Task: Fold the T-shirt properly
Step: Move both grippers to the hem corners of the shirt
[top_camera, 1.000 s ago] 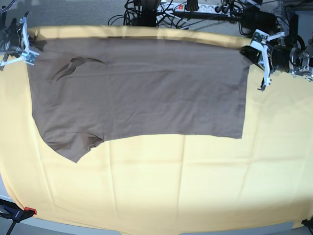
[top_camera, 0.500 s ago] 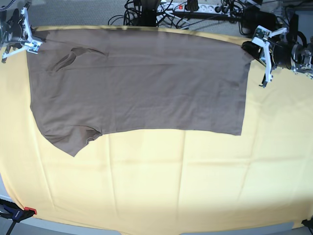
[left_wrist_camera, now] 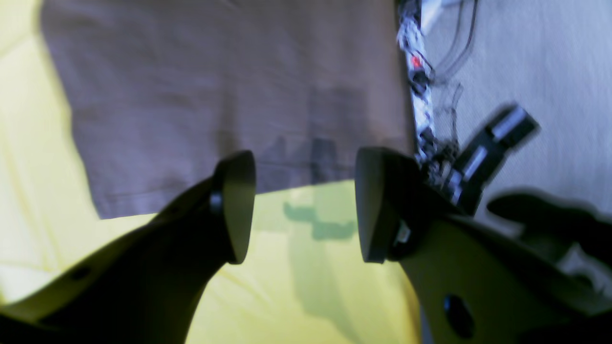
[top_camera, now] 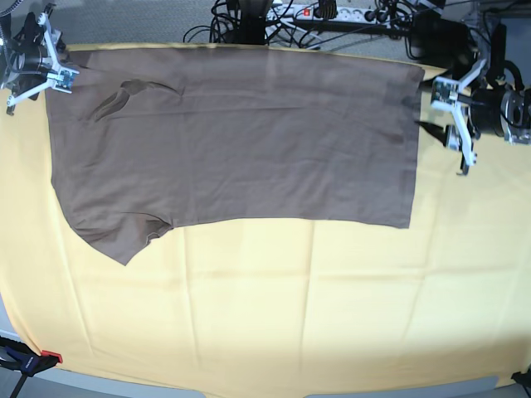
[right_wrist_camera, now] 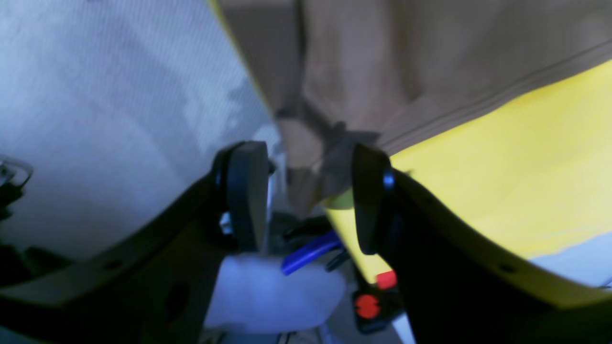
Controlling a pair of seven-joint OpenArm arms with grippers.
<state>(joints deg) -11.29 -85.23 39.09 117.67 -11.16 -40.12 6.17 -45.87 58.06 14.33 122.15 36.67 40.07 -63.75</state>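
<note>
Base view: the T-shirt (top_camera: pixel 241 141) lies flat across the yellow cloth (top_camera: pixel 290 315), filling its twelve o'clock half. Left gripper (top_camera: pixel 459 116) at two o'clock and right gripper (top_camera: pixel 41 62) at ten o'clock hover beside its corners, jaws apart, holding nothing.

- It looked like a robotics lab or test bench rather than a home.
- Beyond the far edge of the yellow cloth (top_camera: pixel 274 315), a power strip (top_camera: pixel 332 12) and tangled black cables (top_camera: pixel 241 25) lay on grey carpet (top_camera: pixel 124 21).
- A clamp (top_camera: pixel 29 361) gripped the yellow cloth's near corner.
</note>
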